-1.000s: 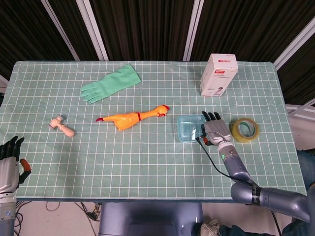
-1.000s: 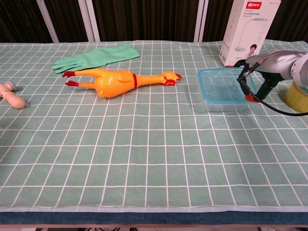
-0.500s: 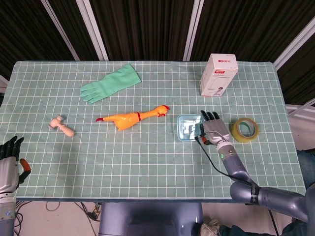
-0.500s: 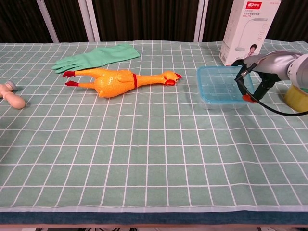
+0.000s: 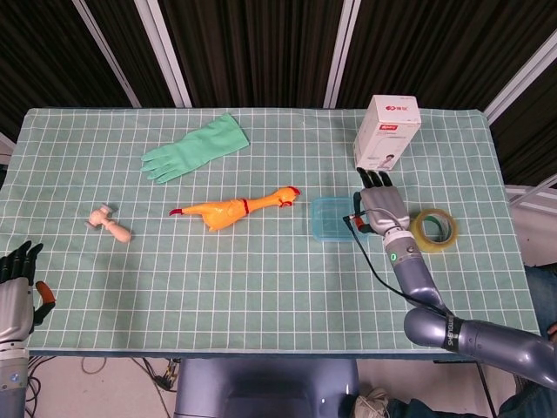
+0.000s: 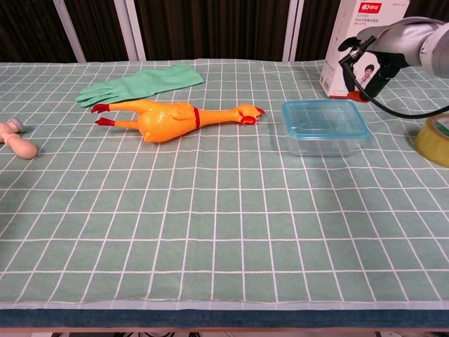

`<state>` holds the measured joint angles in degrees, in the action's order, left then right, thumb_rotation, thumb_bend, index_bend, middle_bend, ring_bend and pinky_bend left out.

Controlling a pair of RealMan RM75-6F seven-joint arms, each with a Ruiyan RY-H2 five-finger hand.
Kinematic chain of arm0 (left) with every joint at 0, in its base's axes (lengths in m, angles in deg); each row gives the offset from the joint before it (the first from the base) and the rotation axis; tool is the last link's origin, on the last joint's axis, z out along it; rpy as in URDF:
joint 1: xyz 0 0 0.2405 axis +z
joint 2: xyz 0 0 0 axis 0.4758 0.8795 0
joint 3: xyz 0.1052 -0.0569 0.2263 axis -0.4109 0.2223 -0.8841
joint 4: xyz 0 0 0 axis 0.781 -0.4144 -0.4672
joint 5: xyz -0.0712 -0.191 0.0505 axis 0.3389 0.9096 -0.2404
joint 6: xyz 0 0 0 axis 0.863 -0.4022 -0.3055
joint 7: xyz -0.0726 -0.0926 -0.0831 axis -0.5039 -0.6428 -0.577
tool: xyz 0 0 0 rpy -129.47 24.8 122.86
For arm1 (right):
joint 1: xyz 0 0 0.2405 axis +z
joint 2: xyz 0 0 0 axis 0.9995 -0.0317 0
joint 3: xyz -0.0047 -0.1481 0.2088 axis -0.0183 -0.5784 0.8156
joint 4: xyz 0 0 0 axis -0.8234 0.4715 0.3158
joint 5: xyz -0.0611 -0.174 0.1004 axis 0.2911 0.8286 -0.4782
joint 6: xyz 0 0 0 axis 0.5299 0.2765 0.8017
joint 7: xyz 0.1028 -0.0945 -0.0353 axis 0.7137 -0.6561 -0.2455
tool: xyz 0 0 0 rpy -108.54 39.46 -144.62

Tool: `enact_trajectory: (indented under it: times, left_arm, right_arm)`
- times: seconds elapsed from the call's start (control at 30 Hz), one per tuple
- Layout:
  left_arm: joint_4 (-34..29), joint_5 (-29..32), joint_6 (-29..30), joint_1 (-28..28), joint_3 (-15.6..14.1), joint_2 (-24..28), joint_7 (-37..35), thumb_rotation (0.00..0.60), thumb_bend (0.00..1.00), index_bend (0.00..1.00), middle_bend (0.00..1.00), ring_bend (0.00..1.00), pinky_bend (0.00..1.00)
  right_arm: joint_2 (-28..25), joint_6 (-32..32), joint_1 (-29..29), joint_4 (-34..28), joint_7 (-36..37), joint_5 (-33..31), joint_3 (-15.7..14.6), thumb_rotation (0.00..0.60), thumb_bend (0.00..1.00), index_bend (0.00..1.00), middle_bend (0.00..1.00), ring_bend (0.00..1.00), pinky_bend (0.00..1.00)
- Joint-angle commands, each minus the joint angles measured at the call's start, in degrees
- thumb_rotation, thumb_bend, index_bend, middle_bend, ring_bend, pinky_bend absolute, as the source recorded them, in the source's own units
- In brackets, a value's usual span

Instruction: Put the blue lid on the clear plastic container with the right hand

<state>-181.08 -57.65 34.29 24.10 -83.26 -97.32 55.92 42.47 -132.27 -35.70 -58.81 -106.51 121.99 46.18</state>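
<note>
The clear plastic container stands on the green cloth right of centre, and the blue lid lies flat on top of it; in the head view the lid shows as a pale blue square. My right hand hovers above and to the right of the container, lifted off it, fingers apart and holding nothing; in the head view the right hand is just right of the lid. My left hand hangs off the table's front left edge, empty.
A yellow rubber chicken lies left of the container. A green glove is at the back left, a wooden toy at the far left. A white box stands behind the container; a tape roll sits to its right.
My right hand has let go of the lid's right edge and risen up and back. The lid now sits level on the container, which has shifted slightly left.
</note>
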Motion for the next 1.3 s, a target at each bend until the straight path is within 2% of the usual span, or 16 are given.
enact_trajectory:
  times: [0.03,0.43,0.83,1.3]
  left_arm:
    - [0.0,0.0,0.0,0.0,0.0,0.0,-0.1,0.6,0.79,0.09,0.0,0.0,0.0]
    - [-0.3,1.0,-0.4,-0.2,0.4,0.2,-0.3,0.6,0.79,0.09,0.0,0.0,0.0]
    - [-0.2,1.4,-0.6,-0.3,0.5,0.3,-0.5,0.6,0.79,0.09,0.0,0.0,0.0]
    - [0.0,1.7,-0.5,-0.3,0.5,0.3,-0.5,0.6,0.79,0.09,0.0,0.0,0.0]
  right_arm:
    - [1.2,1.5,2.1,3.0,-1.6,-3.4,1.2,0.6,0.52,0.66,0.0,0.0,0.0]
    - [6.6,6.8,6.0,14.7,-3.0,-10.0,1.8,0.6,0.52,0.66,0.0,0.0,0.0]
    - [9.4,9.9,6.9,20.3,-3.7,-11.7,0.2,0.6,0.52,0.66,0.0,0.0,0.0]
    - [11.4,12.2,7.1,25.5,-2.1,-11.5,0.3,0.6,0.52,0.66,0.0,0.0,0.0]
